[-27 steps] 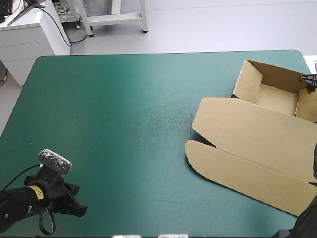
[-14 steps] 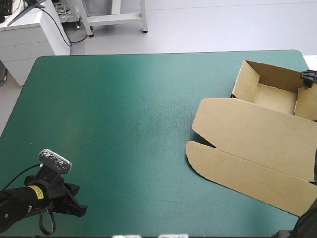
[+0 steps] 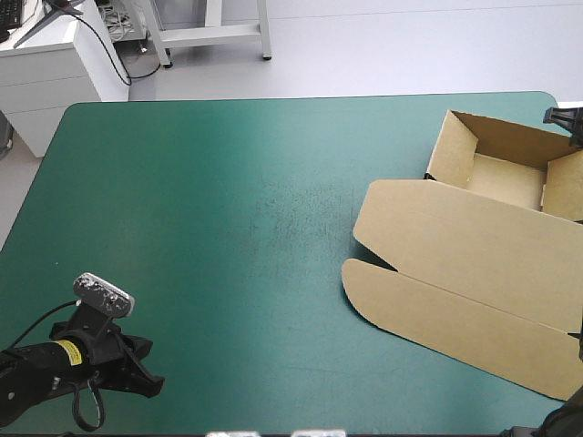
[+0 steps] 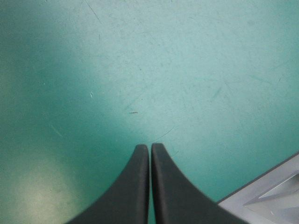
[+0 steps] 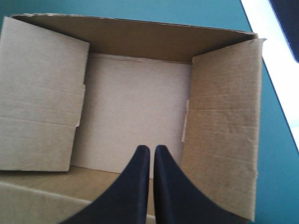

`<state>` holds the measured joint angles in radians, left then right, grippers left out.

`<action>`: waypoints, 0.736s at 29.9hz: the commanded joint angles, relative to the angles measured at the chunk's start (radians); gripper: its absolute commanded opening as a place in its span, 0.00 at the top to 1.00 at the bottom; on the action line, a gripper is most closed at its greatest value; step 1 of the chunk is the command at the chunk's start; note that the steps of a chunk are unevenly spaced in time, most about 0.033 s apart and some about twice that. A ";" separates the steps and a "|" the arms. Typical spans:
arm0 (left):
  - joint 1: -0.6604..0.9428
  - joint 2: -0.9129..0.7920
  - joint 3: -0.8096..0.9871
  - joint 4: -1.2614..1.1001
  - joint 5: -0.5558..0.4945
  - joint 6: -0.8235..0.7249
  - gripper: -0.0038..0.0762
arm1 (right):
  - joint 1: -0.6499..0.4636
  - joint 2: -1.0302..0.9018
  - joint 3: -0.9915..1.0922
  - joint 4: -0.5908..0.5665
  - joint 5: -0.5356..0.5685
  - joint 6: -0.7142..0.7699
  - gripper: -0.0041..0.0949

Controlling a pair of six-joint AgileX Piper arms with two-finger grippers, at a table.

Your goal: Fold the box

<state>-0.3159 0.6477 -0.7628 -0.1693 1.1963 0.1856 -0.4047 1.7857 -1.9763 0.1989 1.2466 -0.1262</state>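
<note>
Plainly, left pincer (image 4: 150,145) and right pincer (image 5: 152,147) taper pressed together; creased brown box (image 3: 460,241) forms a tray.

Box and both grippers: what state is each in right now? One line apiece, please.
box: open tray, walls raised, lid lying flat on the table, nothing inside.
left gripper: shut, holding nothing, over bare teal-green cover near the table's near left corner.
right gripper: shut, holding nothing, pointing into the tray's opening.
</note>
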 commanded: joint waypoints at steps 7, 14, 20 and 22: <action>-0.008 0.002 -0.020 -0.018 -0.045 -0.001 0.96 | 0.234 -0.226 0.166 0.026 0.005 -0.057 0.96; -0.008 -0.075 -0.020 -0.007 -0.045 0.005 0.96 | 0.438 -0.387 0.429 0.025 -0.090 -0.071 0.96; -0.008 -0.191 -0.020 -0.025 -0.045 0.005 0.96 | 0.573 -0.594 0.729 0.025 -0.316 -0.071 0.96; -0.008 -0.217 -0.020 -0.033 -0.045 0.005 0.96 | 0.594 -0.657 0.837 0.032 -0.348 -0.071 0.96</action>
<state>-0.3159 0.4492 -0.7603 -0.1679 1.1980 0.1885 0.1626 1.2281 -1.2258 0.2204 0.9961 -0.1864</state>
